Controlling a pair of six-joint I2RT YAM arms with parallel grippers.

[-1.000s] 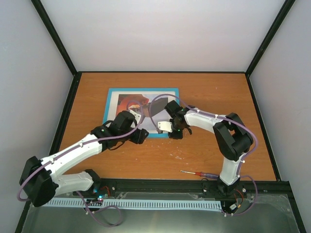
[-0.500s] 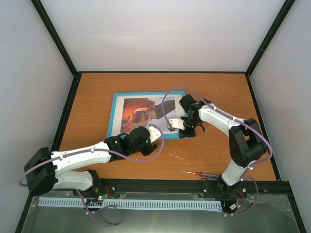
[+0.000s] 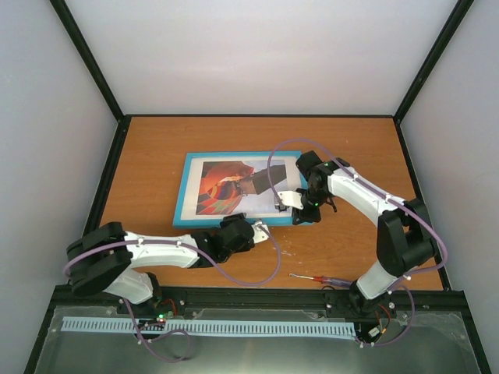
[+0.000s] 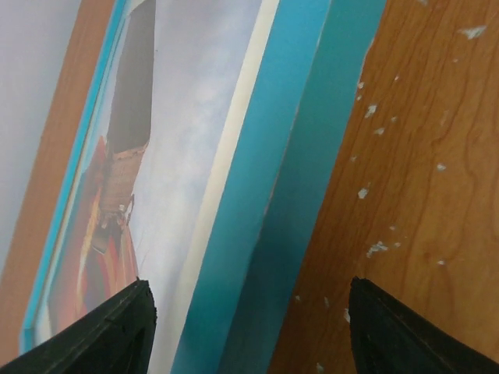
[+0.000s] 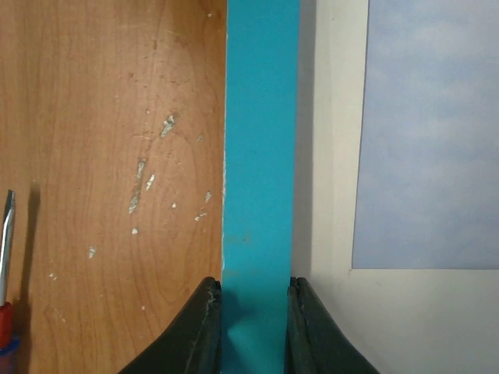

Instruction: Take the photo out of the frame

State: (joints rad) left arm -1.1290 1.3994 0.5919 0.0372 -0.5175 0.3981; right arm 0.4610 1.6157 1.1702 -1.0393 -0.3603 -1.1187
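Note:
The frame (image 3: 181,196), turquoise side up, lies flat on the wooden table with the photo (image 3: 221,187) of the balloon inside it. My right gripper (image 3: 304,209) is shut on the frame's near rail, one finger on each side of it (image 5: 255,296). The pale sky of the photo (image 5: 433,132) shows beyond the white mat (image 5: 335,195). My left gripper (image 3: 261,228) is open at the frame's near edge. In the left wrist view it (image 4: 249,300) straddles the turquoise rail (image 4: 288,179), one finger (image 4: 117,327) over the photo (image 4: 187,117), the other over the table.
A red-handled screwdriver (image 3: 320,278) lies on the table near the right arm's base, its tip (image 5: 6,234) at the left edge of the right wrist view. Black rails and grey walls bound the table (image 3: 351,148).
The frame has slid to the right with my right gripper shut on its rail. My left arm has pulled back from over the picture to the frame's near edge.

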